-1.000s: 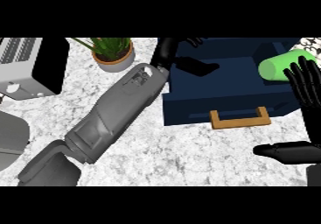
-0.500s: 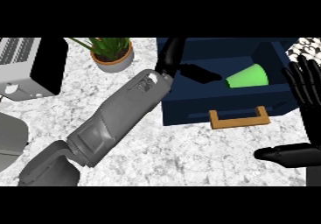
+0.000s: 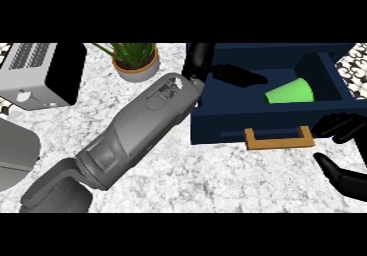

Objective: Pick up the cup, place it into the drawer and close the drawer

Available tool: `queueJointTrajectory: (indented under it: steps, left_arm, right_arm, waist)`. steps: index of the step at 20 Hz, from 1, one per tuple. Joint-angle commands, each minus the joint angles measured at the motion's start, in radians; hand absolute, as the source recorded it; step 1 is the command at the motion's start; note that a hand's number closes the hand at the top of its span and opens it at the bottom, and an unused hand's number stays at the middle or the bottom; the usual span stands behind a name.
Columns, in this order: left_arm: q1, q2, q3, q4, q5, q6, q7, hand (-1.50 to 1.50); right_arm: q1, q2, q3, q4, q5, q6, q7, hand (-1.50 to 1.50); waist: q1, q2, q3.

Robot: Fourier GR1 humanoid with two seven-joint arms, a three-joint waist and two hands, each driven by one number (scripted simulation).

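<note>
White-and-grey marbled worktop [image 3: 215, 180] fills the view, with patterned tiling showing at the upper corners. Across it, the left forearm [image 3: 134, 135], grey and bulky, runs on a slant from the lower left edge up to the left rim of the drawer. That drawer [image 3: 223, 122], navy blue, stands pulled open at the upper right, its inside open to view from above. A silver toaster [image 3: 31, 75] with a black side sits at the upper left, and below it a rounded grey object [image 3: 9, 155] is cut off by the left edge; what it is cannot be told. A potted plant [image 3: 136, 65] in a grey pot with an orange rim stands between the toaster and the drawer. The right hand [image 3: 347, 127] comes in at the right edge, just beside the drawer's front and to the right of the handle, its fingers [image 3: 335, 125] loosely bent and its thumb [image 3: 341, 175] spread well apart, grasping nothing. The left hand [image 3: 208, 67] hangs over the drawer's left part, its fingers [image 3: 241, 76] stretched out and released, pointing toward the cup without touching it. A wooden handle [image 3: 278, 142] sticks out from the drawer's front. The green cup [image 3: 291, 93] lies on its side inside the drawer, toward its right half
</note>
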Motion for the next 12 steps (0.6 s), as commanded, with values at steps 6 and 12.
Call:
queueJointTrajectory:
  steps: [6, 12]
  left_arm:
    - [0.048, 0.076, 0.078, -0.138, 0.007, -0.005, 0.069, -1.5]
    - [0.166, 0.194, 0.095, -0.335, 0.003, -0.026, 0.147, -1.5]
  right_arm:
    - [0.089, -0.083, 0.055, -0.101, 0.172, 0.061, 0.032, 1.5]
    - [0.054, -0.086, 0.083, -0.071, 0.346, 0.004, 0.051, 1.5]
  waist:
    - [0.053, -0.013, -0.001]
    - [0.074, -0.015, -0.001]
